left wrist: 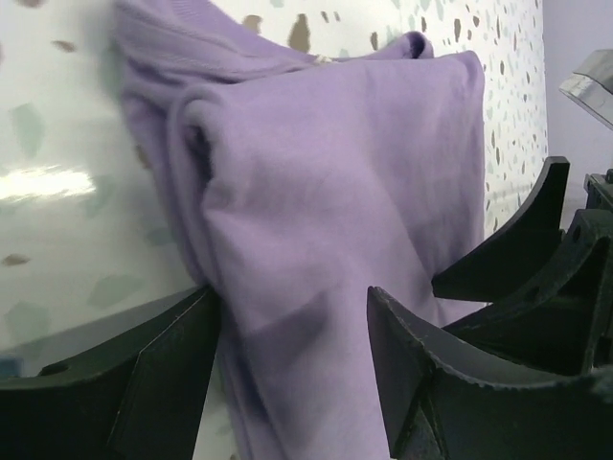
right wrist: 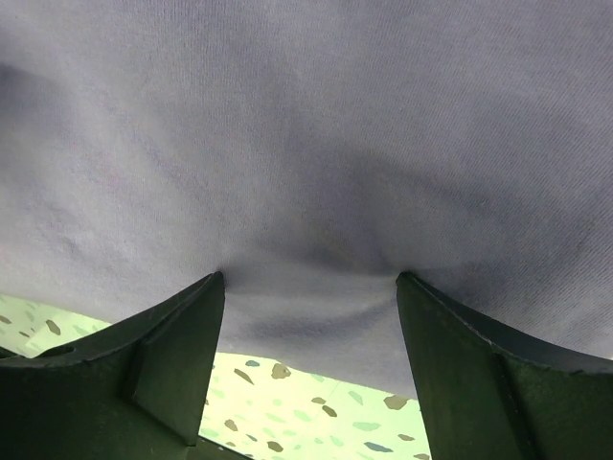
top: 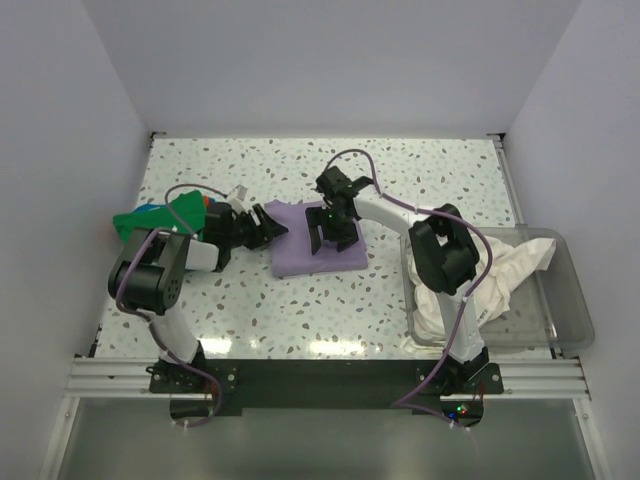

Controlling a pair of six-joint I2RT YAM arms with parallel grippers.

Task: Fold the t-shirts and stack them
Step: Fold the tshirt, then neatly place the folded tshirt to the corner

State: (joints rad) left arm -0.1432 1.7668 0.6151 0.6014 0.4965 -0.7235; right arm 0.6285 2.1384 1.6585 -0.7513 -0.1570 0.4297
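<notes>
The lavender t-shirt (top: 300, 255) lies folded into a flat, roughly square packet in the middle of the tabletop (top: 420, 170). Its left edge shows soft, rolled layers in the left wrist view (left wrist: 326, 192). The green t-shirt (top: 150, 218) lies bunched near the tabletop's left edge, with blue and orange cloth showing at its top. The cream white t-shirt (top: 510, 268) sits crumpled and unfolded in 1 clear bin (top: 570, 320) at the right.

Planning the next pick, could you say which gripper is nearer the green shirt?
Left gripper: at the left edge of the purple shirt, right of the green shirt. Right gripper: farther right, over that purple shirt.
</notes>
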